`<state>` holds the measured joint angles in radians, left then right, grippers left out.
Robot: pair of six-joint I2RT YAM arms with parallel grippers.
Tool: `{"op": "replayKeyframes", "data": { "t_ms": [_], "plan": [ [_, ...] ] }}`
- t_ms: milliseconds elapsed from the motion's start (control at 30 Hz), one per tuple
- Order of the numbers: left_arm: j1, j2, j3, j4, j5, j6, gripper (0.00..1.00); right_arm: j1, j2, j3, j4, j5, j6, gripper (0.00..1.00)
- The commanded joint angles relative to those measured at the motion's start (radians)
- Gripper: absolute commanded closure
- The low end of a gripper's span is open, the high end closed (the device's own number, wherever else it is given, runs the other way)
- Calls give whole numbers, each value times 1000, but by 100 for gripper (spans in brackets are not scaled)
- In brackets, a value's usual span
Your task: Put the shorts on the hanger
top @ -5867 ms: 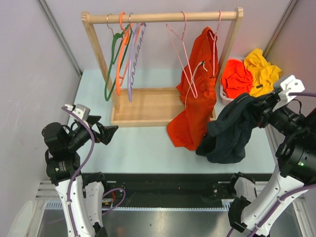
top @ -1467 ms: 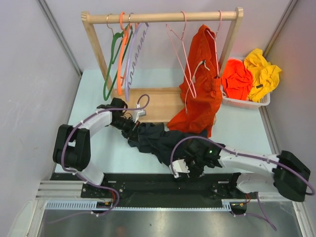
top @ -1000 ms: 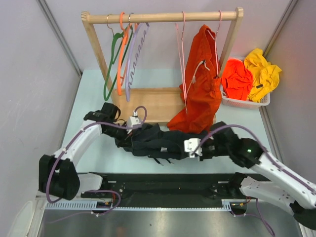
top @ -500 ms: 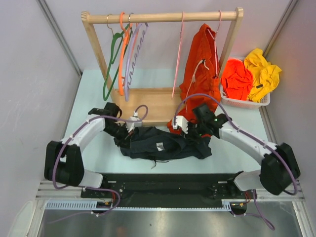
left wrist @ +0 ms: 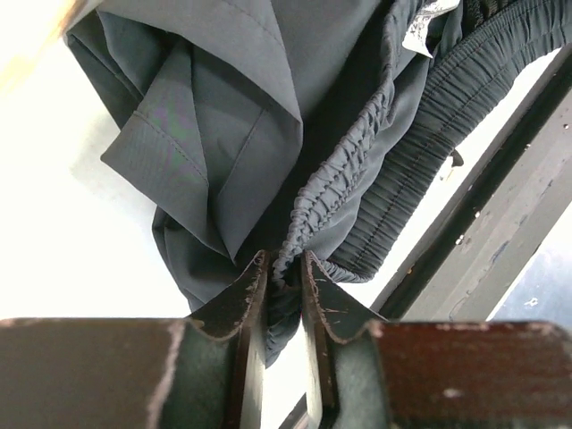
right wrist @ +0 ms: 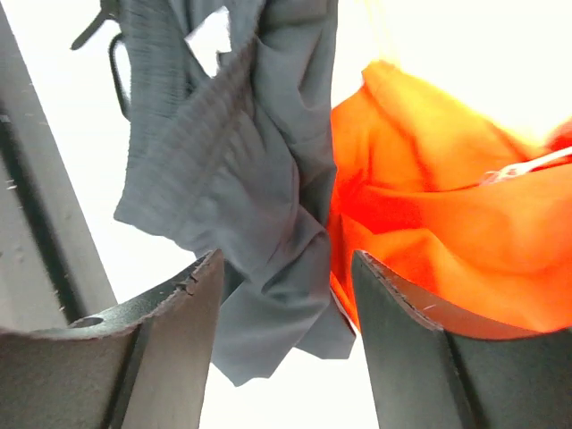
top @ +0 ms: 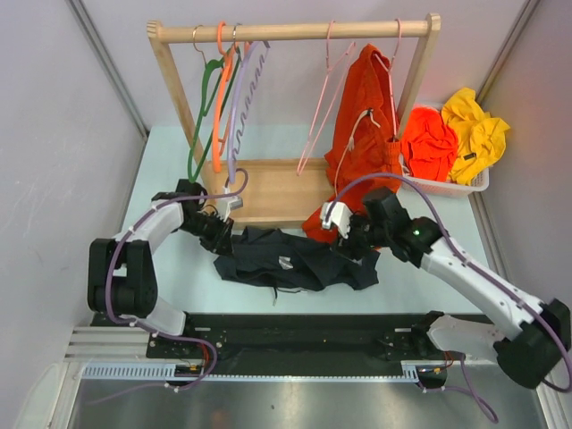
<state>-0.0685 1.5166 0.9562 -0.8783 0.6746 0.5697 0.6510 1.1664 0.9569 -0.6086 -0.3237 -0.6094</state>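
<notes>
— The pale counter (top: 165, 152) lay in front of us between grey walls, with the wooden rack (top: 295, 32) standing at its far side. Where were the shorts (top: 295, 259)?

— Flat on the counter, near its front edge, crumpled into a long dark heap just in front of the rack's base board. Their white label (top: 287, 262) faced up. The pink hanger (top: 314, 125) hung on the rail well above and behind them, skewed to one side, with nothing on it.

— And our pincers?

— Our left pincer (left wrist: 283, 268) was pinched tight on a fold of the elastic waistband at the heap's left end. Our right pincer (right wrist: 284, 268) stood wide at the right end, with dark cloth beneath its gap but nothing gripped.

— So we had only one hold. What worried us?

— Mostly the orange shorts (top: 362, 134). Their hem hung down to the counter, touching the dark heap right where our right pincer hovered. If we closed there carelessly, we judged we might catch orange cloth along with the dark, or instead of it, and drag that garment off its own hanger.

— Anything else?

— The waistband was bunched and folded over itself. If we lifted from the left grip alone, we expected a dangling bundle with no open edge to thread. The hanger was also thin and hung free, so a nudge could set it swinging or knock it off the rail.
</notes>
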Motion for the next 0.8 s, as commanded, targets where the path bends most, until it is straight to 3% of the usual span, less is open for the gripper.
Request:
{"op": "replayKeyframes", "data": {
  "t_ms": [0,100,233,433,567,600,700,733,767],
  "plan": [
    [16,34,27,24,51,-39,80,47,-143,-44,-77,-58,-50,37],
    [29,71,39,13,66,-42,83,163,-250,-125,-65,-23,-150,37],
    [38,96,49,9,77,-44,84,315,-298,-263,89,92,-219,31],
    [61,117,56,-8,100,-31,76,433,-168,-403,439,319,-253,24],
    [93,108,59,-28,125,-5,72,441,-97,-464,564,322,-314,27],
    [108,106,61,-39,141,7,71,438,-73,-471,591,371,-331,29],
    [124,83,69,-114,146,116,64,404,-53,-466,633,423,-314,55],
    [124,67,65,-148,141,186,62,398,-60,-462,639,436,-306,72],
    [127,48,46,-155,129,215,58,386,-69,-454,642,448,-297,80]
  ]
}}
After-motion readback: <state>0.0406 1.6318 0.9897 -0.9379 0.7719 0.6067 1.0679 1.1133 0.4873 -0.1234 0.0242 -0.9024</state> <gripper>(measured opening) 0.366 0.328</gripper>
